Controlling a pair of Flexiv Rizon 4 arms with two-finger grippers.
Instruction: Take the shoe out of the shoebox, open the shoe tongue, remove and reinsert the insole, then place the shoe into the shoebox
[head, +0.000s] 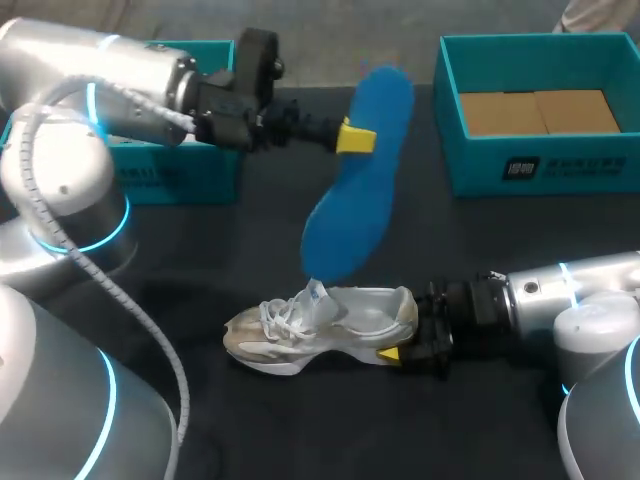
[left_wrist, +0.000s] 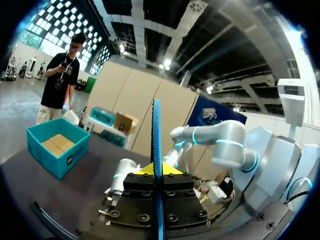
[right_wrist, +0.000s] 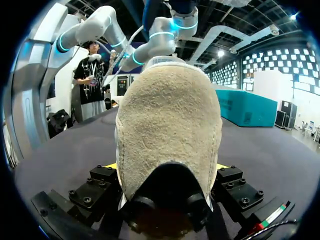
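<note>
Insole (head: 352, 200): light, thin, likely floppy; left gripper (head: 360, 138) pinches its side edge; right gripper (head: 405, 328) clamps the soft shoe (head: 310, 325) at the heel.

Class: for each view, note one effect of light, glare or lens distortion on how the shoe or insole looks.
Head view: the blue insole and pale shoe stand out on the dark table, which shows hardly any shadows. Left wrist view: ceiling lamps glare above the insole, seen edge-on as a thin strip. Right wrist view: the shoe's heel, close to the lens, looms bulging.
</note>
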